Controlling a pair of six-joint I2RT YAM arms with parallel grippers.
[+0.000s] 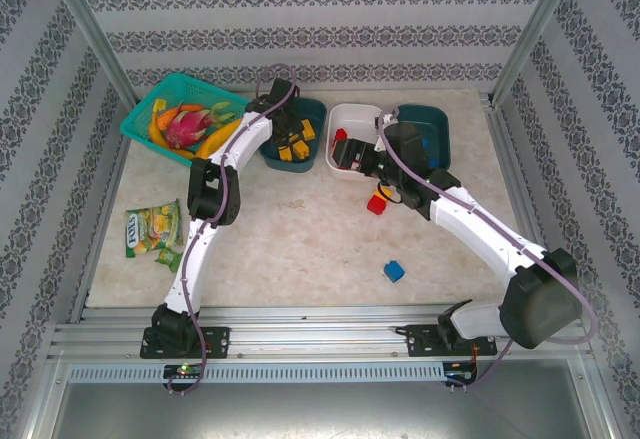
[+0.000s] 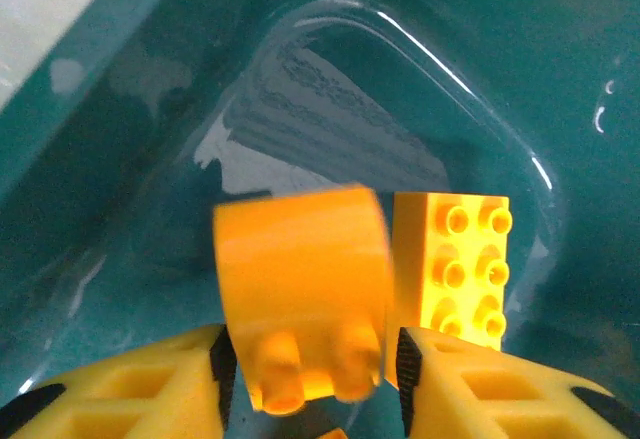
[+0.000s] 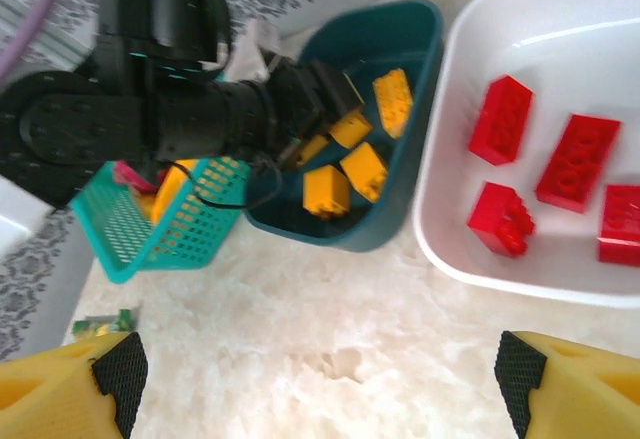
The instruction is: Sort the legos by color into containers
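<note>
My left gripper point(image 1: 287, 127) hangs inside the left dark teal tub point(image 1: 315, 111), which holds several yellow-orange legos point(image 1: 296, 146). In the left wrist view a blurred yellow-orange lego point(image 2: 300, 289) sits loose between the open fingers of the left gripper point(image 2: 315, 369), with a slim gap to the right pad. A second yellow lego point(image 2: 450, 269) lies on the tub floor point(image 2: 300, 109). My right gripper point(image 1: 378, 181) is open over bare table point(image 3: 320, 379) near the white tub point(image 1: 345, 114). That white tub point(image 3: 440, 249) holds red legos point(image 3: 500, 119). A red lego point(image 1: 376, 204) and a blue lego point(image 1: 393, 271) lie on the table.
The right dark teal tub point(image 1: 440, 119) stands beside the white one with blue pieces in it. A bright teal basket point(image 1: 150, 99) of fruit is at the back left, and a snack packet point(image 1: 152, 229) lies at the left. The table's centre and front are open.
</note>
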